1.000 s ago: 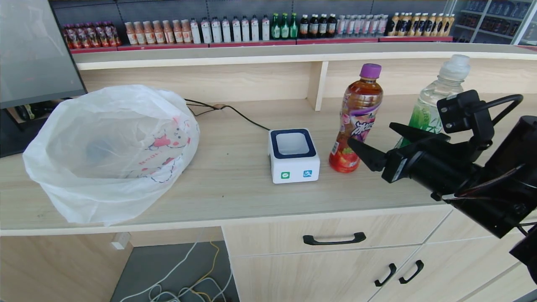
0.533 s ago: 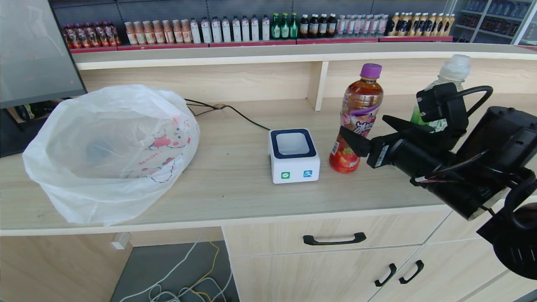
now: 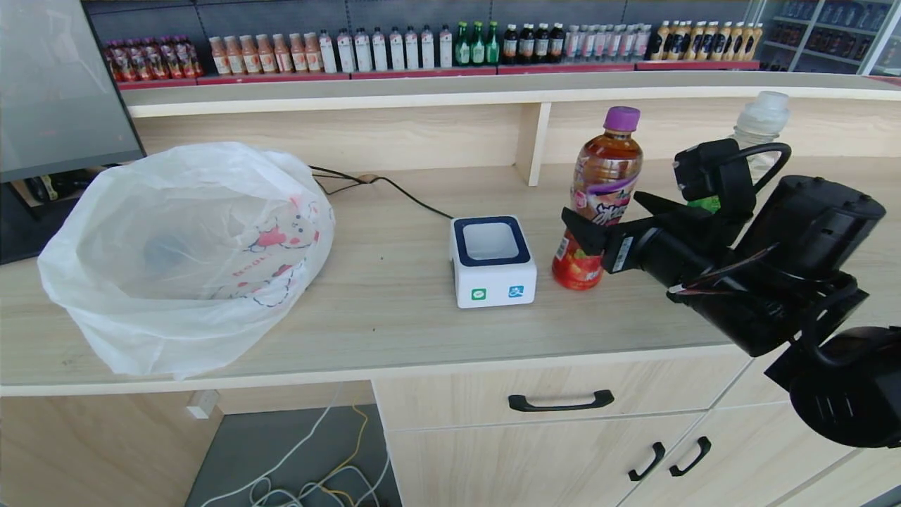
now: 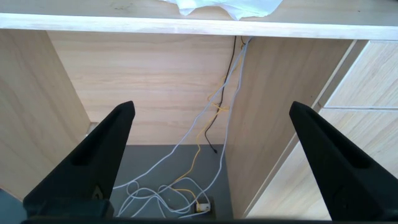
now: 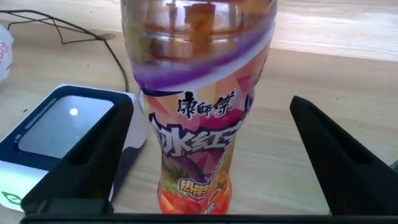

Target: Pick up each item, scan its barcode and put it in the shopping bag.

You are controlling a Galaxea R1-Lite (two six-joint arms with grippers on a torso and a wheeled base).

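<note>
Right wrist view: right end effector [image 5: 210, 109], spread apart, faces purple-labelled tea bottle [image 5: 199, 81] beside scanner [image 5: 56, 124].

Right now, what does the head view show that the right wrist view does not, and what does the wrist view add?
Only the head view: the purple cap of the tea bottle, the drawer handles and the shelf of drinks. Only the right wrist view: the bottle standing centred between the open right gripper's fingers. Both: the bottle, the white scanner, the black cable behind it and the wooden counter.
</note>
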